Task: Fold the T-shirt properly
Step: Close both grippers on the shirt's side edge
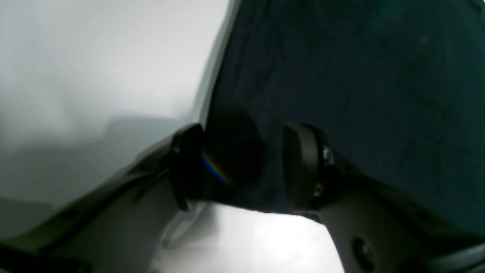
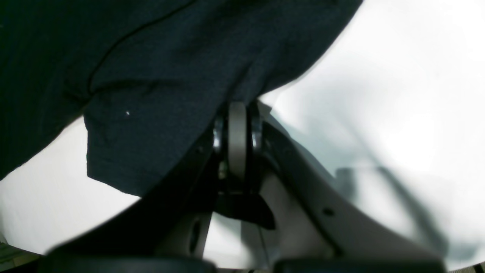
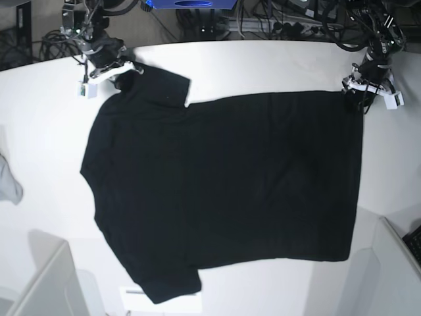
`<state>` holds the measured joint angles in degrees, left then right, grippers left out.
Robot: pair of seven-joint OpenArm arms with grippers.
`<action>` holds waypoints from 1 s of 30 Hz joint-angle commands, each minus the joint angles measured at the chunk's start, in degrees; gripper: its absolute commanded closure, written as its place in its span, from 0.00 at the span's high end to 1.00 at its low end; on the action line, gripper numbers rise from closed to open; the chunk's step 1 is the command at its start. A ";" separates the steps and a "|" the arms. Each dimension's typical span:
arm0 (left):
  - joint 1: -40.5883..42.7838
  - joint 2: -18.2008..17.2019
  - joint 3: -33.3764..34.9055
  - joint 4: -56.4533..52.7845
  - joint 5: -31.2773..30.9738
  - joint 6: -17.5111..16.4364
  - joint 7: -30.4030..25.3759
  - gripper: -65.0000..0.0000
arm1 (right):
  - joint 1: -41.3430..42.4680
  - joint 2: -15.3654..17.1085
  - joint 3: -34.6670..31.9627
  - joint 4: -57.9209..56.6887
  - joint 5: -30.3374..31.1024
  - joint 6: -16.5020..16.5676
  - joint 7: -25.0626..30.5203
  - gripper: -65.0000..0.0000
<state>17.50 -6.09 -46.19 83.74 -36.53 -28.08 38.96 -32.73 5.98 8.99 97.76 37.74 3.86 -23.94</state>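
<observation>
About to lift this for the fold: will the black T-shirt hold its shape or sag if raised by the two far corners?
The T-shirt will probably sag: it lies flat, and the right wrist view shows soft folds. It looks light but wide, so the middle likely drags on the table. Thin cloth may slip from the tools.

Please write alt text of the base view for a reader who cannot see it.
A black T-shirt lies spread flat on a white table. The right gripper is at a sleeve, the left gripper at a hem corner.

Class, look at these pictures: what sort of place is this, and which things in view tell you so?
Probably a robotics lab: a white table with a black T-shirt spread flat, tangled cables behind it, and two robot arms at the shirt's corners.
</observation>
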 commanded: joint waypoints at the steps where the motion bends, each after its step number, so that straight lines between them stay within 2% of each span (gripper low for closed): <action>1: 0.13 -0.55 0.00 -0.01 0.45 0.43 1.17 0.49 | -0.72 0.40 0.19 -0.13 -1.38 -1.35 -2.39 0.00; 3: 0.13 -0.55 0.00 -0.18 0.45 0.43 1.17 0.48 | -0.63 0.40 0.37 -0.13 -1.38 -1.35 -2.39 0.00; 4: 0.13 -0.55 0.00 -0.27 0.45 0.43 1.17 0.44 | -0.63 0.40 0.46 -0.13 -1.38 -1.35 -2.39 0.00; 5: 0.13 -0.64 0.00 -0.36 0.45 0.43 1.17 0.35 | -0.63 0.40 0.54 -0.13 -1.38 -1.35 -2.39 0.00; 8: 0.13 -0.81 0.00 -0.45 0.45 0.43 1.17 0.00 | -0.46 0.40 0.54 -0.48 -1.38 -1.35 -2.39 0.00; 11: 0.13 -0.81 0.00 -0.27 0.45 0.60 1.17 0.00 | 0.25 0.40 0.63 -0.57 -1.47 -1.35 -2.39 0.00; 16: 0.66 -0.99 0.00 0.08 0.45 5.35 1.17 0.00 | -0.10 0.40 0.98 0.84 -1.47 -1.35 -2.39 0.00; 30: 8.48 -1.08 -0.44 9.22 0.45 5.53 1.17 0.00 | -7.75 0.04 3.53 9.63 -1.38 -1.35 -2.30 0.00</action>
<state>25.47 -6.35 -46.00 91.81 -35.53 -22.46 40.99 -39.83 5.78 12.16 106.24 35.97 2.39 -27.07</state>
